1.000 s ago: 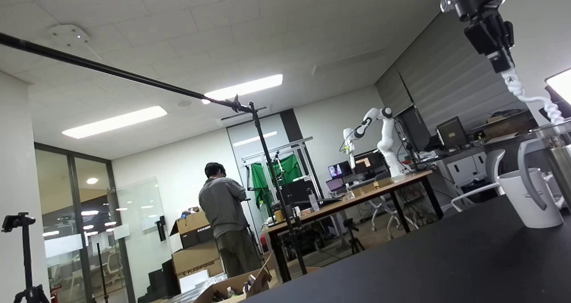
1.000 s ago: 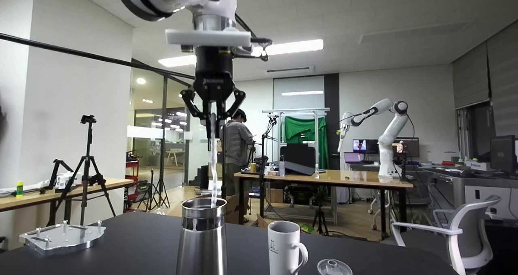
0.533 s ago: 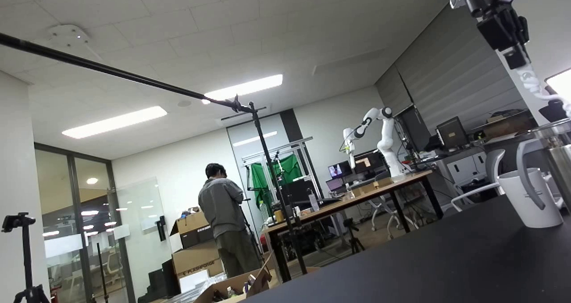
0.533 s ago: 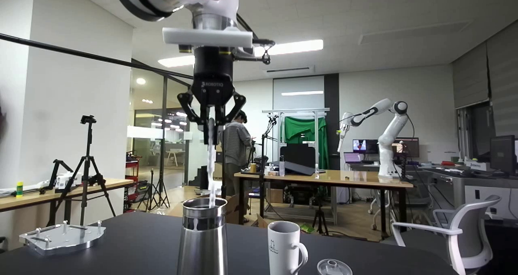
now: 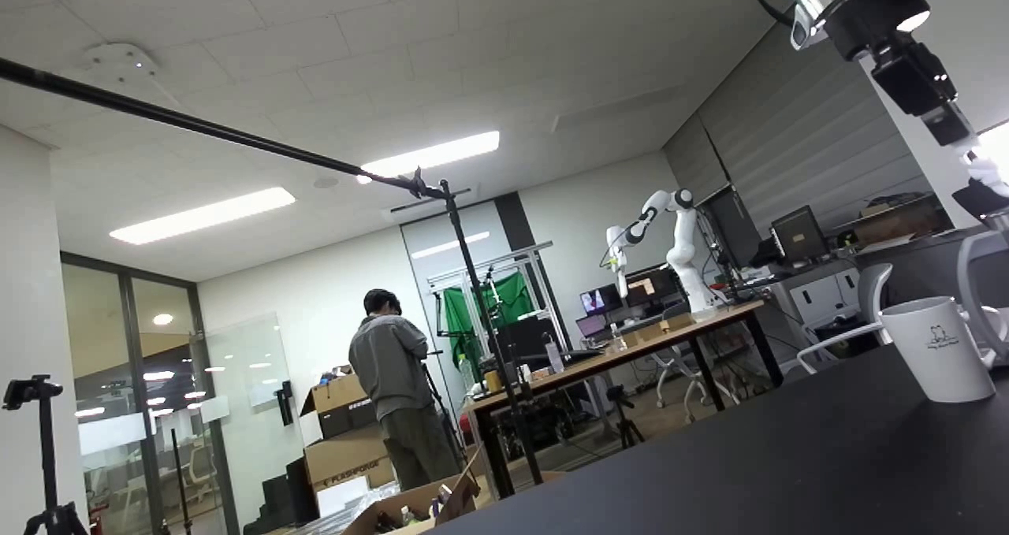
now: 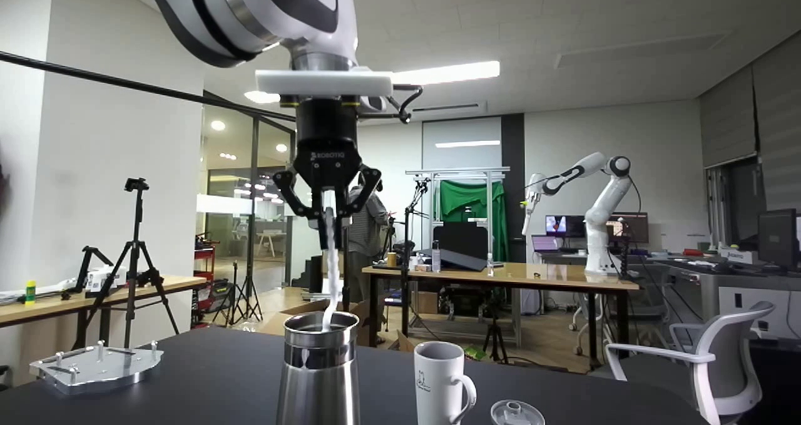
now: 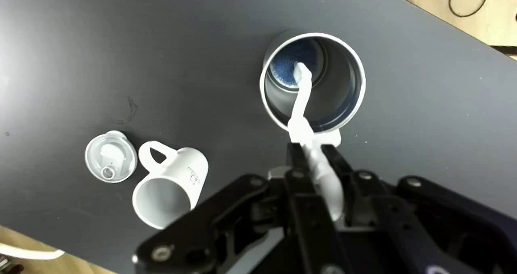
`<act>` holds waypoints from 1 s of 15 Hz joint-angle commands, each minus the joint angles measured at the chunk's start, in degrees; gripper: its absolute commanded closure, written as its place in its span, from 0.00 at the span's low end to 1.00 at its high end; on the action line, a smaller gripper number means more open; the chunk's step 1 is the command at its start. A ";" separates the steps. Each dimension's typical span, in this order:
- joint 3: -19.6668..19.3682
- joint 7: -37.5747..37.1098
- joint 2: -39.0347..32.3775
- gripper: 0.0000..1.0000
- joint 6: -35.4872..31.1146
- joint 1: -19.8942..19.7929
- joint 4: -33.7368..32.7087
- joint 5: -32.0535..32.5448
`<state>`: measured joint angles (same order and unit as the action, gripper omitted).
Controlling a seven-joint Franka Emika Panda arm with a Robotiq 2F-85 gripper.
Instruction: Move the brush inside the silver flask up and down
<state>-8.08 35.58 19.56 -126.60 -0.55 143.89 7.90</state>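
Observation:
The silver flask (image 6: 318, 390) is a tall steel vessel with an open top, standing on the black table. It also shows in the wrist view (image 7: 340, 74); in an exterior view mostly its loop handle (image 5: 965, 283) shows, cut by the right edge. The brush has a white twisted handle (image 6: 333, 271), and its blue bristle head (image 7: 284, 66) is down inside the flask. My gripper (image 6: 332, 234) is shut on the upper handle, above the rim. The gripper also shows in the wrist view (image 7: 312, 145) and tilted in an exterior view (image 5: 950, 129). The handle leans against or near the rim.
A white mug (image 6: 432, 384) stands beside the flask, and it shows in the wrist view (image 7: 190, 173). A clear lid (image 7: 111, 157) lies by the mug. A metal plate with posts (image 6: 97, 368) lies on the table's other side. A person (image 5: 390, 385) stands in the background.
My gripper has moved lower with the brush, and rightward in an exterior view. The flask has slid a little, toward the right edge of an exterior view. The mug has not moved.

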 commanded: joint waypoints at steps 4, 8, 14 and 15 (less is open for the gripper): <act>-2.51 2.86 6.23 0.96 5.11 -0.07 -5.85 -3.46; -2.69 3.43 6.23 0.96 2.45 0.18 -1.25 -4.76; -0.24 1.56 1.55 0.96 -0.30 0.22 3.94 -2.88; 0.01 1.64 1.17 0.96 -0.20 0.19 3.76 -2.78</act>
<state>-8.85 38.60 21.74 -126.56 -0.43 147.71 3.98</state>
